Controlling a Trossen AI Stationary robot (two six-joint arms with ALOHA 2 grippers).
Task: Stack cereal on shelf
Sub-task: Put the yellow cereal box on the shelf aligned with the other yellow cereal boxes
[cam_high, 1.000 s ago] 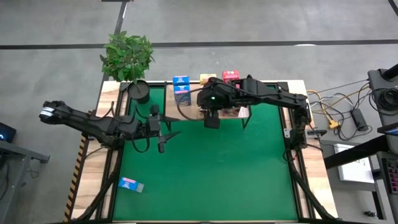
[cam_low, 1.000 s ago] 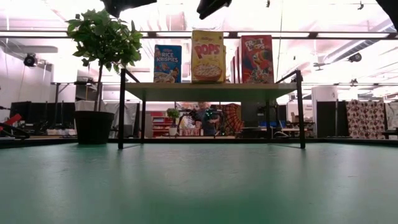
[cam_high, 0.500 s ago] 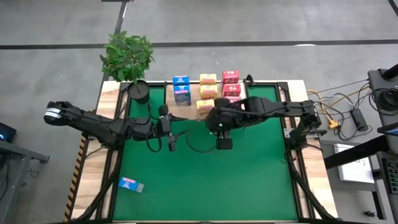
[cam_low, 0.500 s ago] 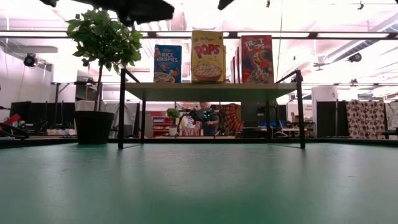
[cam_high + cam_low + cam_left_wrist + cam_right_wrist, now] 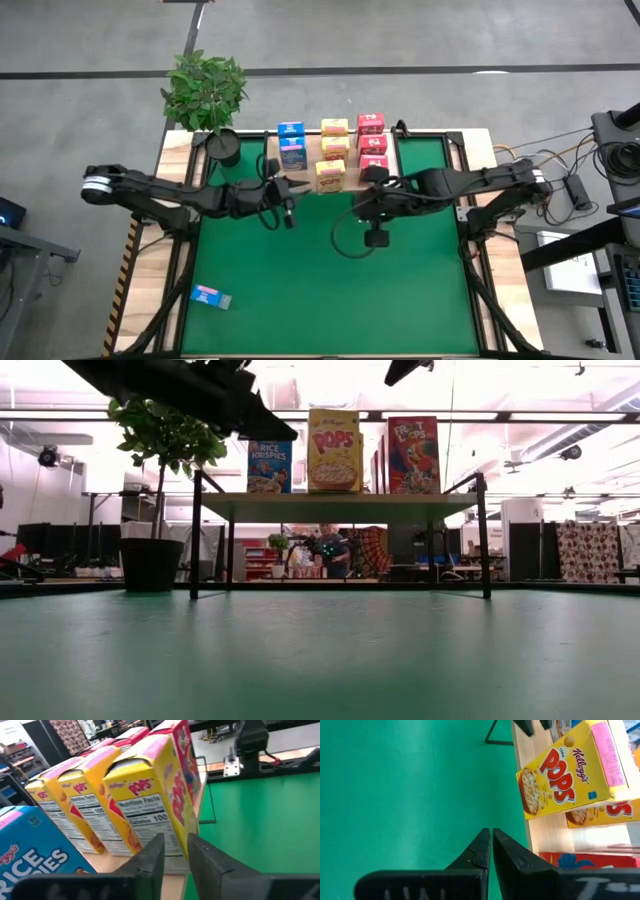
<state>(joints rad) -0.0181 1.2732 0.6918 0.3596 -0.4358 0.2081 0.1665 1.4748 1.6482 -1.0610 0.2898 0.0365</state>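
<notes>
Your left gripper, nearly closed and empty, faces the yellow Pops boxes on the shelf; your right gripper is closed and empty too.

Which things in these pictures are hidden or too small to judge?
- Blue box on the mat: too small in the high view to read its print.
- Rear boxes: hidden in the low view behind the front row.
- Right gripper: fingers cut by the low view's top edge.

We see a leafy potted plant standing at the far left corner of the green tabletop, with cables lying on the floor beyond its right edge.
</notes>
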